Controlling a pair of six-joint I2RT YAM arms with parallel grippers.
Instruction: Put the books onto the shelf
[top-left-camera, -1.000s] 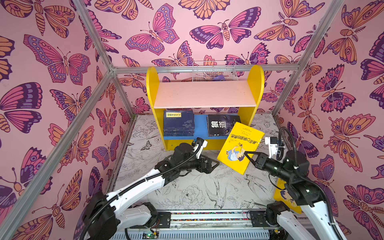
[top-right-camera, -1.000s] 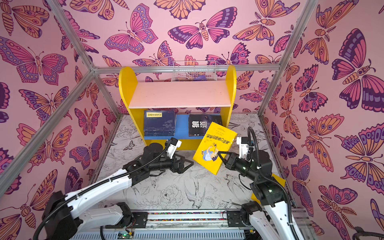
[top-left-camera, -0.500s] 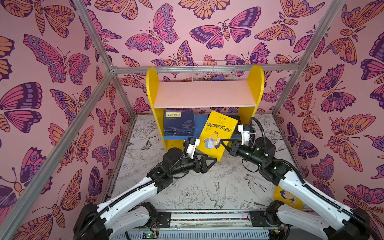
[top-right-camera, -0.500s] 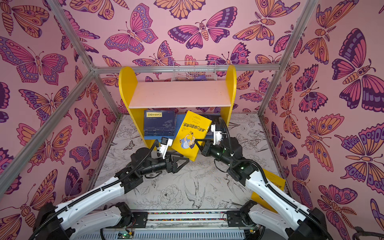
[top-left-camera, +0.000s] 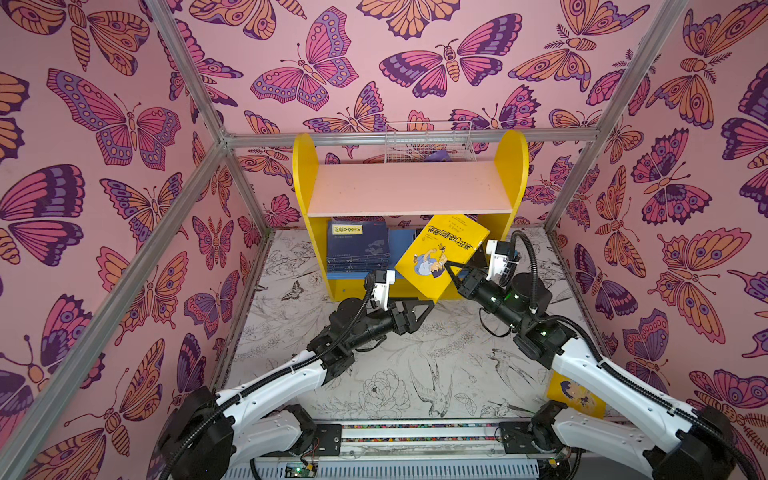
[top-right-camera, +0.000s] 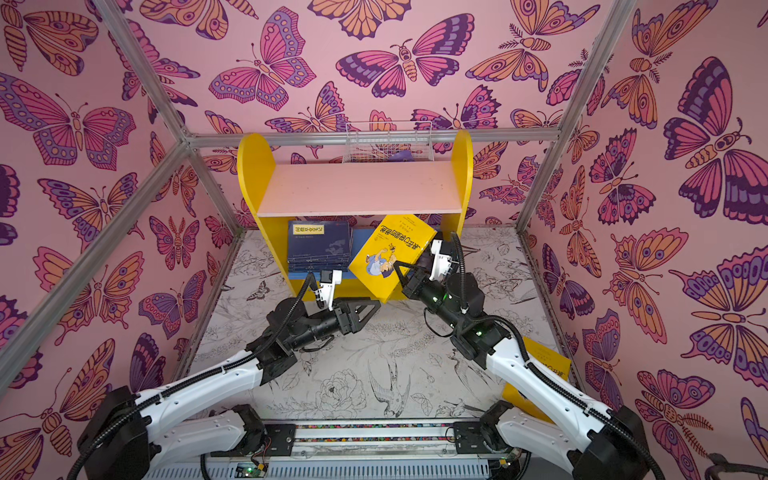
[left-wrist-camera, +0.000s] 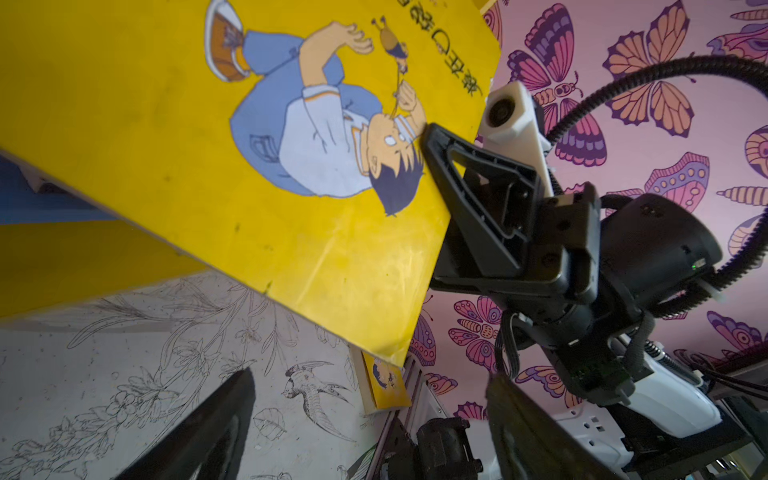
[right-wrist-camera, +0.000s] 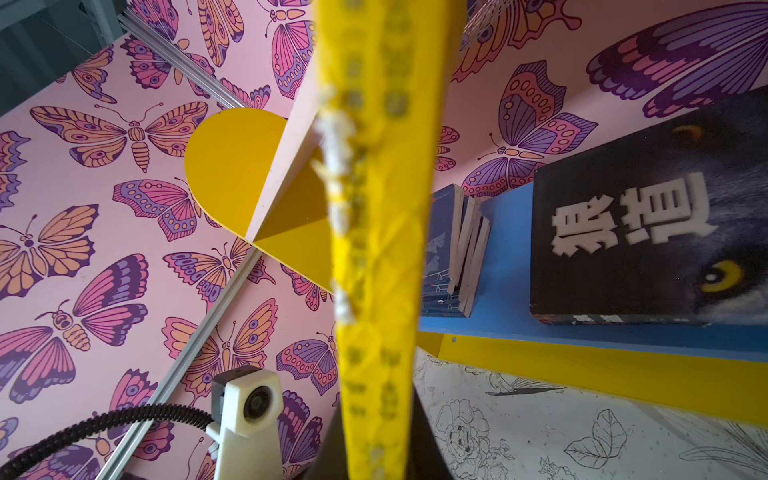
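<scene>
Holding a bright yellow cartoon-cover paperback (top-left-camera: 440, 253) tilted in front of the right half of the small two-tier shelf (top-left-camera: 305, 174) with yellow round-topped side panels. Far corner up by the front edge of the pale pink upper board (top-left-camera: 411, 189), near corner out past the blue lower board (right-wrist-camera: 507, 257). Pinched at its right edge by the right gripper (top-left-camera: 449, 268), closed narrow on the cover; not yet lying flat on either board. Hovering just near and left of the book's low corner, the left gripper (top-left-camera: 424, 307): spread wide, nothing between the fingers, clear of the book as far as the wrist view shows.

Already shelved on the blue board: a stack of navy paperbacks (top-left-camera: 357, 247) with a yellow title label at the left, and a black wolf-cover book (right-wrist-camera: 648, 216) at the right, hidden behind the yellow one in both top views. Nothing on the pink board.

Left to do, by the look of it: laying this book in, likely onto the black one or into the gap between the two piles. Then fetching a second yellow cartoon-cover paperback (top-left-camera: 575, 395), propped at the near right wall beside the right arm. No other loose books visible on the printed floor (top-left-camera: 374, 374), so judged well past halfway. Behind the shelf, a white wire basket (top-left-camera: 428, 141), no part of the job.
</scene>
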